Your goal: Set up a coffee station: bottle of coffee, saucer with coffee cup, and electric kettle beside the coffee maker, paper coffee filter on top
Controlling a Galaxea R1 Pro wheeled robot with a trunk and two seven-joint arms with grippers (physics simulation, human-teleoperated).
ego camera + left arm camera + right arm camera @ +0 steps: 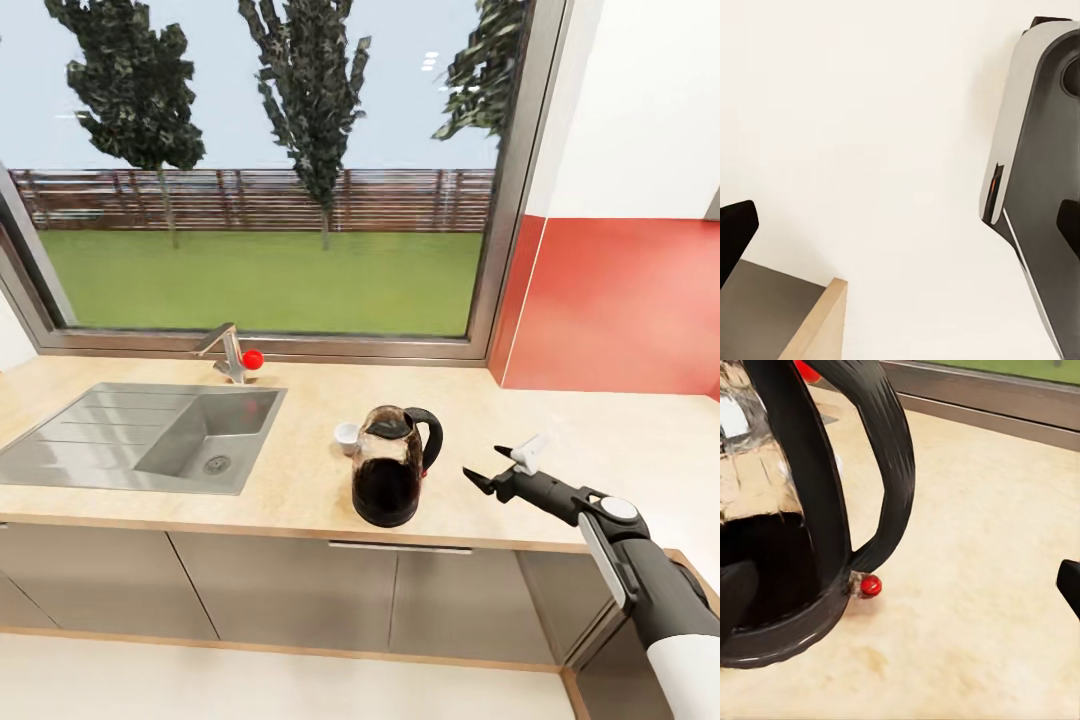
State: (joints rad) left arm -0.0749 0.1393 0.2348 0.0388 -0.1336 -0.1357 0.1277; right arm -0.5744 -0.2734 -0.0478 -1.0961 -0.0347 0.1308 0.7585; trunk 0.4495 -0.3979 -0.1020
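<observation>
Steel is gleaming at the far left, where the inset sink [150, 435] is sitting in the kitchen countertop [300, 480], with a tap [228, 352] and its red knob standing behind it under the big window [270, 170]. Moving along, the coffee cup [347, 436] is resting on the worktop just behind and beside the electric kettle [392, 468], which is standing upright near the front edge, its black loop handle [874, 465] facing right. Next comes the right gripper [500, 468], hovering over the counter just right of that handle, its jaws spread wide and holding nothing. Its wrist camera is looking straight at the kettle's glass body, black base and a small red switch [871, 585] at the handle's foot. As for the left gripper, its wrist view is showing two dark fingertips with white floor between them; its jaws are standing wide apart.
</observation>
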